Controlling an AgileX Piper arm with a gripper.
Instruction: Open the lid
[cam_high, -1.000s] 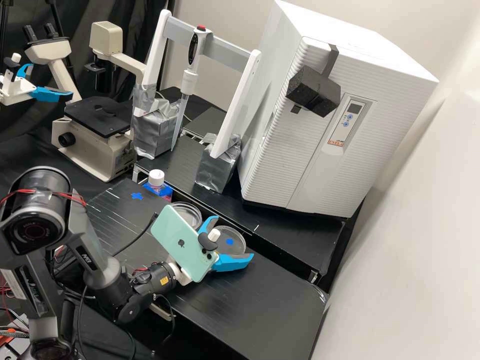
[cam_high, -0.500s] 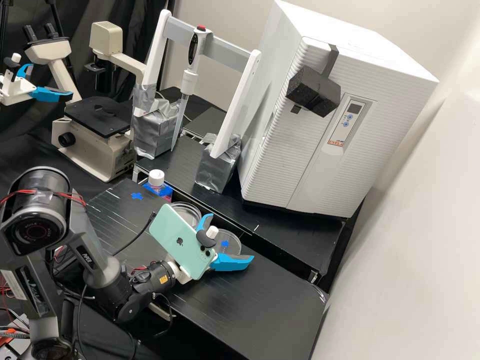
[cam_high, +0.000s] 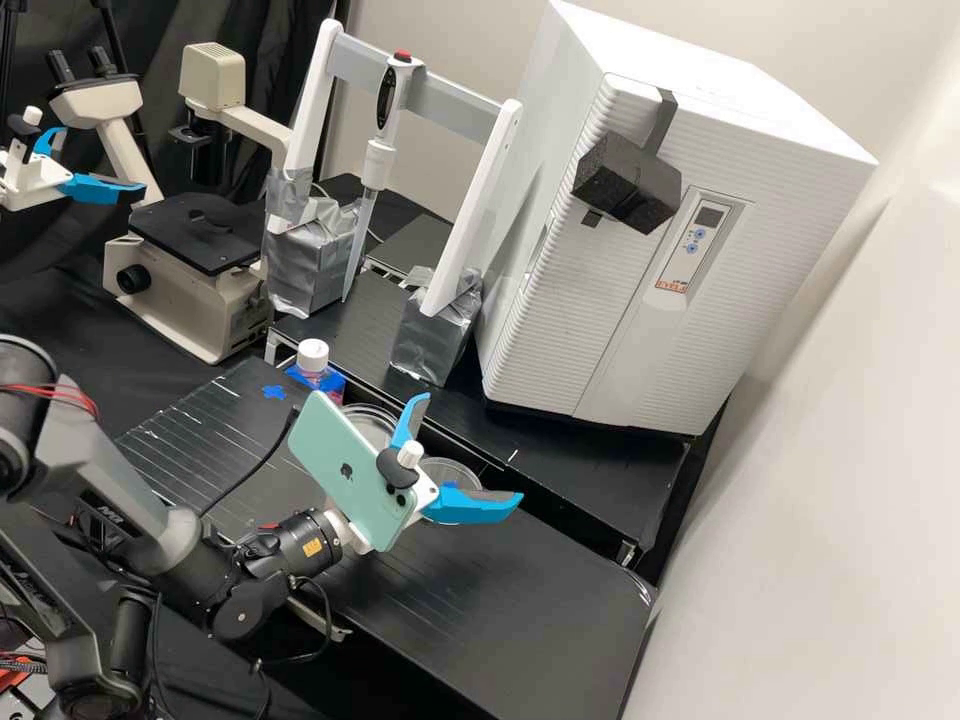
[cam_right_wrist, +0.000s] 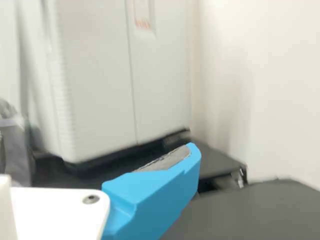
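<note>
Nudged up the frame, the white, blue-fingered gripper (cam_high: 472, 447) is spread wide, and the clear, round dish (cam_high: 449, 471) behind it, just below centre, could be knocked if the jaws are swung low!

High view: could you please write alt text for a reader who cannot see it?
The open end effector of a dark robot arm, with a green phone mounted, hangs near clear round dishes on a black bench; behind are a microscope, a pipette and a white cabinet.
</note>
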